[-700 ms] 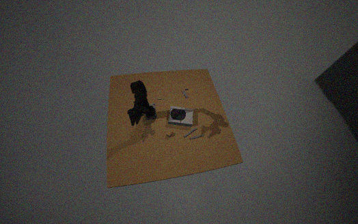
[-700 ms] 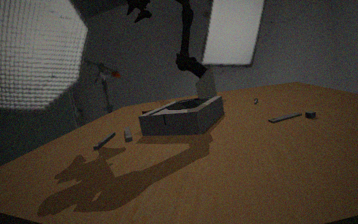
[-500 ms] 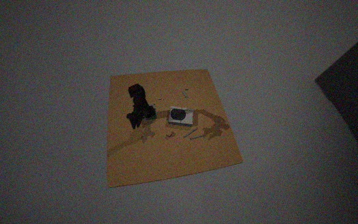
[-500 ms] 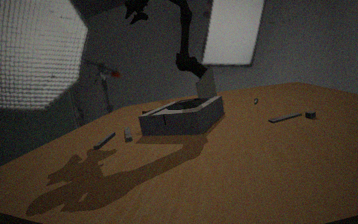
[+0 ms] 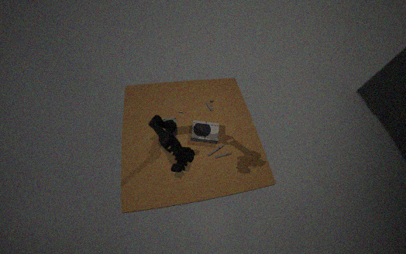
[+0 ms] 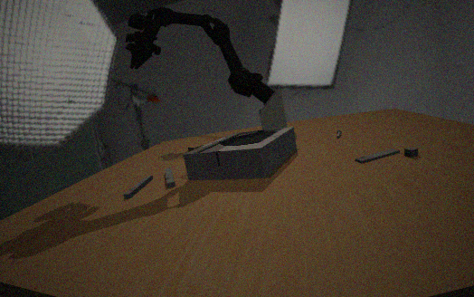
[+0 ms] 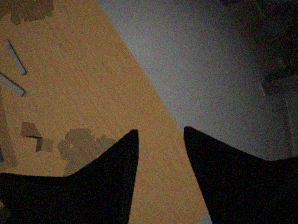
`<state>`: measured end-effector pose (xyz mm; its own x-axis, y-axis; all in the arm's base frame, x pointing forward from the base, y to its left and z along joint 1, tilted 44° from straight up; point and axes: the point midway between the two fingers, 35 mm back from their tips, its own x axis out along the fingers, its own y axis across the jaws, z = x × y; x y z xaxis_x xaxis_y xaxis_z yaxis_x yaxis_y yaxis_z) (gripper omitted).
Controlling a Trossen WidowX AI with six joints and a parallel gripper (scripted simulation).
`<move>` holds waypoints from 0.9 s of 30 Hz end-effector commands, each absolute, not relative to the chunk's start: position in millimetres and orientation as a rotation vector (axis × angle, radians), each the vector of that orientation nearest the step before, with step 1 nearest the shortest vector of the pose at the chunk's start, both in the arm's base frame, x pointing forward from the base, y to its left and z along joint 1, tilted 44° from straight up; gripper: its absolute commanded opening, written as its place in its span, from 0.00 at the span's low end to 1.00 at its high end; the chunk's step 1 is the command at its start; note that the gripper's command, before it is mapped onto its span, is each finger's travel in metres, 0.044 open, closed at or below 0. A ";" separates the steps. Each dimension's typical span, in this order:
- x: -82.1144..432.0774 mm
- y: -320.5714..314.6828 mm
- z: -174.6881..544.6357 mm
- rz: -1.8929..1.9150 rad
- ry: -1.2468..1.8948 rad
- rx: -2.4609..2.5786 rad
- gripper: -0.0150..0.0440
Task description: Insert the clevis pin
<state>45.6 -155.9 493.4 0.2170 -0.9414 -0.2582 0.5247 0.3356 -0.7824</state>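
Disc [image 5: 201, 129] [image 6: 246, 138]: flat in the tray [image 5: 205, 141] [image 6: 226, 167]
Pin: not in, I think
My end effector [image 5: 181, 166] [image 6: 146, 58] [image 7: 161, 133]: part open, holding nothing
Left: nearly all

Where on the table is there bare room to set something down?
Widest: the table's near edge in the top view, below the two bars. Crowded: around the tray and beneath the gripper.
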 end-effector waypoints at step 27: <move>376.1 -38.6 178.4 -0.449 1.138 -0.104 0.53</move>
